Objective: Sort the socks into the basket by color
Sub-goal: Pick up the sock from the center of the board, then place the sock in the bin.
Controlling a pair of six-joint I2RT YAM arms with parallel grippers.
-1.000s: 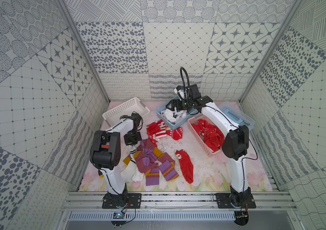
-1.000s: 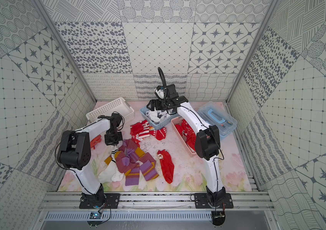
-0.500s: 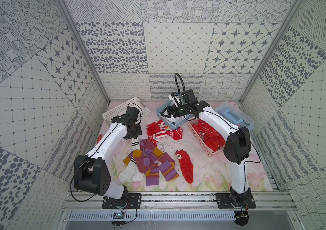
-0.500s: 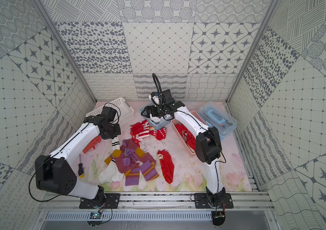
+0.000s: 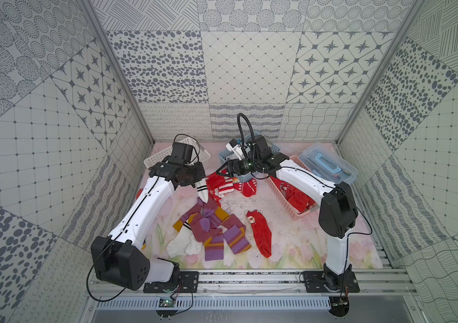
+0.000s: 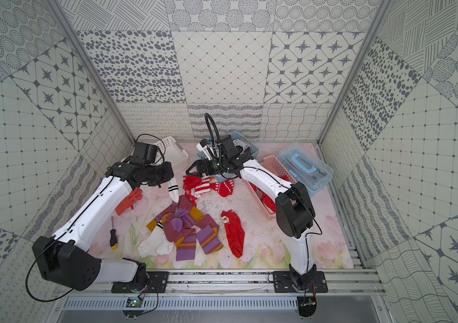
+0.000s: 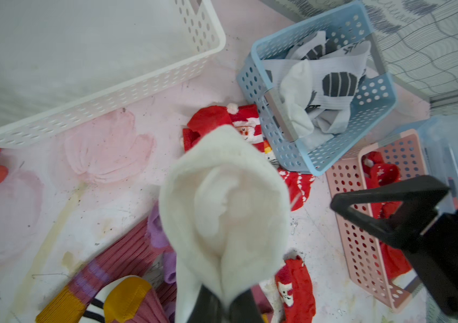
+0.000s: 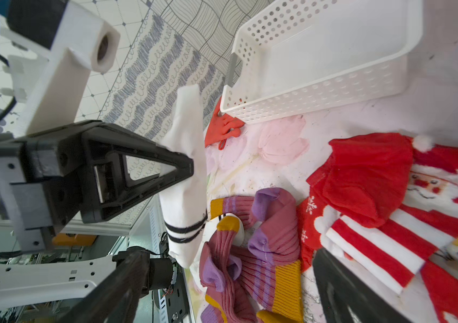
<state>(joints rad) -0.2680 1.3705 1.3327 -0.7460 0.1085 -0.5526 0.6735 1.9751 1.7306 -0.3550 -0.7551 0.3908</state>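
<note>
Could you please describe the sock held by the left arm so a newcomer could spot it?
Find the white basket in the far left corner. Just in front of it, the left end effector is shut on a sock hanging above the purple striped pile. It alone is airborne, white with two black bands.

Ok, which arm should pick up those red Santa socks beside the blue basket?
Right. The right gripper is open over the red socks, near the blue basket; the left gripper is shut on a white sock.
</note>
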